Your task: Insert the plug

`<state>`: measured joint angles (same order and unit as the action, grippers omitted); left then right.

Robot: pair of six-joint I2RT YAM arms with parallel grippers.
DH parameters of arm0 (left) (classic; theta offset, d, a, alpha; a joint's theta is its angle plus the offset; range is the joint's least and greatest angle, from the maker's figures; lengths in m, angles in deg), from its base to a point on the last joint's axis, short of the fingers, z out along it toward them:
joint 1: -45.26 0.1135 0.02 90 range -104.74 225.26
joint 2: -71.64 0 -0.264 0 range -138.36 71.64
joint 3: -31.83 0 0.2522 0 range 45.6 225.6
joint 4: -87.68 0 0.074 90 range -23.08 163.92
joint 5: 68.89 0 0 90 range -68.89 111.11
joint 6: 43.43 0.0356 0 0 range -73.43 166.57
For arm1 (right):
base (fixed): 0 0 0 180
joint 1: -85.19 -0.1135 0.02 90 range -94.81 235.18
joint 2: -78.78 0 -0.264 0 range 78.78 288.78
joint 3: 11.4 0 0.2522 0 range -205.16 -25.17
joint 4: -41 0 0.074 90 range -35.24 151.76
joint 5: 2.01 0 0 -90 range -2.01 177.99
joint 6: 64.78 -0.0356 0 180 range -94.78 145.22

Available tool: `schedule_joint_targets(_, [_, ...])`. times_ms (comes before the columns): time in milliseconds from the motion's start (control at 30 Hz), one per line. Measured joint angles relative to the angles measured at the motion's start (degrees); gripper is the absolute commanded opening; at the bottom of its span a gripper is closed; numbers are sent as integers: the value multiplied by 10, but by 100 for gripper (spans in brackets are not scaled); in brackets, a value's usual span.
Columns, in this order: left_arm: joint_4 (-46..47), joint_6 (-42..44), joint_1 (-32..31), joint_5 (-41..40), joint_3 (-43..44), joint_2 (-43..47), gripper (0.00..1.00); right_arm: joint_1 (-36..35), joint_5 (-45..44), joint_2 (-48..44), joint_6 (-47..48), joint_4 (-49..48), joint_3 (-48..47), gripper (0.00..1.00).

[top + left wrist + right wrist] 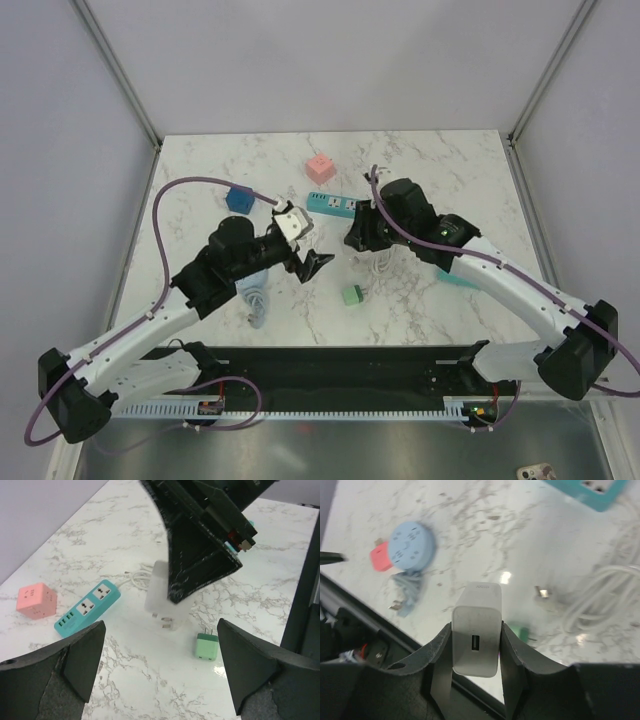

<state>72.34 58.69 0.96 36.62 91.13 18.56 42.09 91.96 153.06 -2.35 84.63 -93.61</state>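
Two grippers: right gripper (pixel 476 652) clamps white charger (pixel 480 605); left gripper (pixel 161 662) gaping, empty. Risk: charger twists, prongs (pixel 167 625) miss teal strip (pixel 87 611), mid-table.

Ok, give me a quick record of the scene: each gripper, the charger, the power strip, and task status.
left gripper: jaws open, empty
right gripper: jaws shut on white charger
charger prongs: point toward the table, in no socket
teal power strip: flat on marble table, visible sockets empty
nearby: green plug, pink cube
status: plug not yet inserted
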Motion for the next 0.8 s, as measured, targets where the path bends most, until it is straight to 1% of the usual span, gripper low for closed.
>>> schedule_joint_targets(133, [3, -41, 0, -62, 31, -49, 100, 75, -36, -24, 5, 19, 36, 0])
schedule_joint_targets(167, [7, -52, 2, -78, 35, -63, 96, 89, -48, -32, 7, 24, 45, 0])
schedule_joint_targets(267, [23, -85, 13, -119, 46, -106, 79, 98, -69, -56, 14, 33, 61, 0])
schedule_joint_targets(333, [29, -121, 34, -135, 70, -150, 77, 97, -71, -69, 20, 36, 67, 0])
schedule_joint_targets(400, [33, -158, 67, -140, 111, -209, 75, 96, -70, -74, 25, 36, 69, 0])
schedule_joint_targets(500, [36, -208, 123, -128, 190, -309, 60, 96, -64, -75, 30, 36, 74, 0])
schedule_joint_targets(533, [38, -223, 144, -117, 215, -342, 49, 96, -64, -75, 30, 36, 77, 0])
schedule_joint_targets(600, [38, -247, 176, -87, 256, -397, 36, 96, -64, -75, 31, 36, 81, 0])
schedule_joint_targets(633, [39, -259, 193, -71, 279, -428, 26, 96, -64, -76, 32, 37, 83, 0])
schedule_joint_targets(667, [40, -270, 208, -56, 300, -456, 22, 96, -64, -76, 34, 37, 84, 0])
schedule_joint_targets(700, [40, -277, 223, -42, 322, -487, 12, 96, -64, -76, 35, 37, 85, 0])
schedule_joint_targets(767, [39, -285, 243, -28, 357, -532, 3, 96, -63, -76, 37, 36, 85, 0])
schedule_joint_targets(800, [39, -288, 252, -23, 376, -557, 2, 96, -62, -76, 39, 36, 85, 0])
